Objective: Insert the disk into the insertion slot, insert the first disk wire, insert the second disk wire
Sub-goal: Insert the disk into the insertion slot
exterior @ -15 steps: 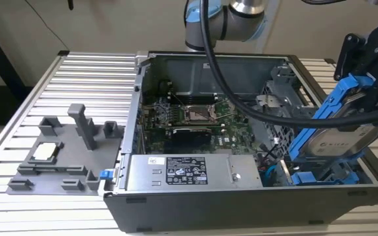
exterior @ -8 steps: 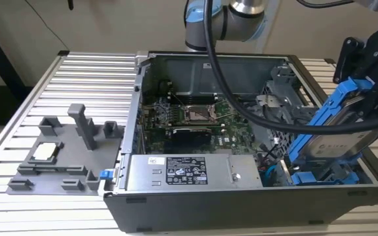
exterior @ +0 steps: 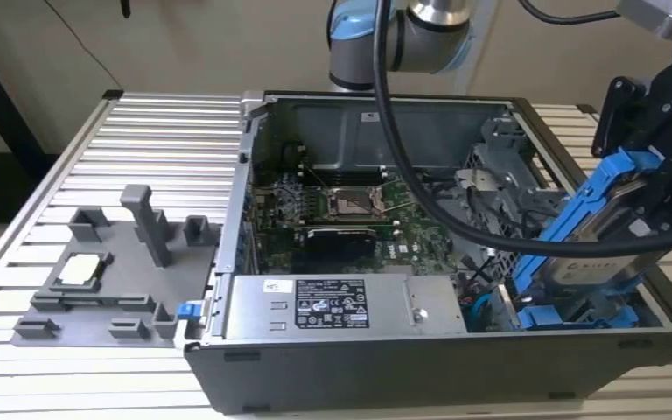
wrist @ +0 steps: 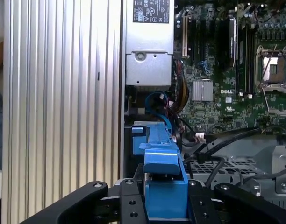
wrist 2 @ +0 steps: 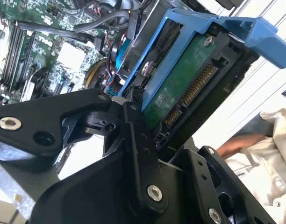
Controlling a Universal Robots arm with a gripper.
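Motherboard (exterior: 420,234), grey power-supply box (exterior: 325,308), slatted table (exterior: 161,131)

- Disk (exterior: 590,267): silver-grey body in a bright blue carrier frame (exterior: 579,206); in the second wrist view its underside (wrist 2: 180,88) is a green circuit board with a row of gold contacts.
- Gripper (exterior: 637,197): matte black.
- Insertion slot (exterior: 552,313): blue plastic tabs.
- Drive cage (wrist: 218,165): grey, perforated with small holes.
- Power supply (exterior: 312,306): light grey, with a black label printed in white.
- Motherboard (exterior: 348,227): dark green with black slots.
- Bench (exterior: 137,131): silver, ribbed in parallel lines.
- Fixture tray (exterior: 115,280): plain mid grey.
- Cable (exterior: 430,175): black.
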